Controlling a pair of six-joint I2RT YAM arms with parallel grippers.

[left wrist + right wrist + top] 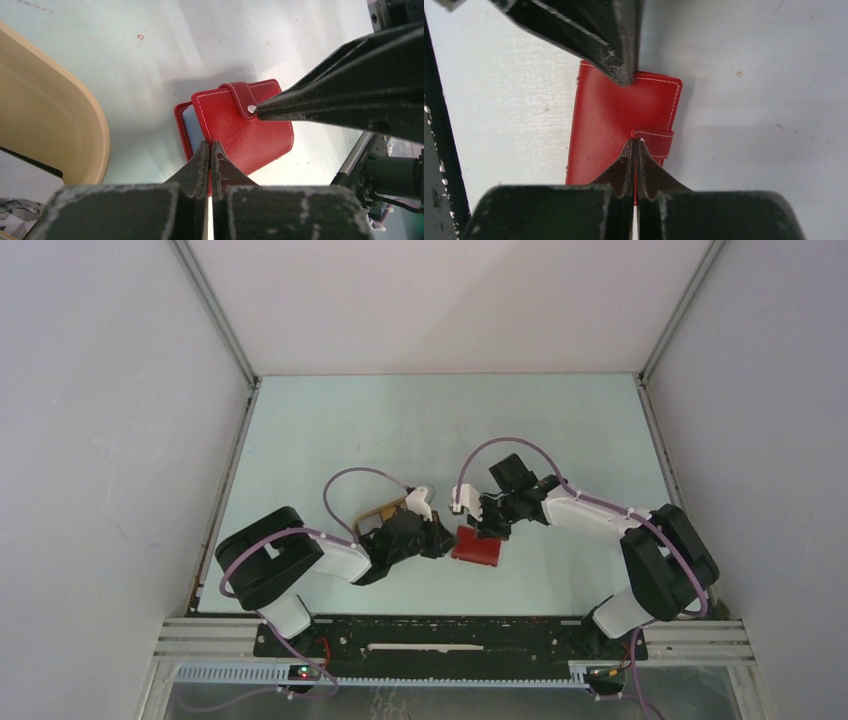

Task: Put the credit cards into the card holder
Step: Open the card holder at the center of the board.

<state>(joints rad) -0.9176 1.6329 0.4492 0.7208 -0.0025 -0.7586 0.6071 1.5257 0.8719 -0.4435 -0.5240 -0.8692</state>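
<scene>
- Holder point(477, 547) is lying on the table point(400, 420) between the two sets of fingertips, red cover facing up, a grey-blue pocket peeking out at one edge.
- Left gripper point(210, 146) is pressing its fingers together, tips meeting the holder's near edge; I cannot tell whether any cover is pinched.
- Right gripper point(635, 144) is squeezing closed, tips touching the tab point(658, 141).
- Tray point(60, 115) is sitting beside the left fingers, apart from the holder.

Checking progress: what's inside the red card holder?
Only a strip of grey-blue inner pocket shows at the open edge of the card holder; its red cover hides everything else.
</scene>
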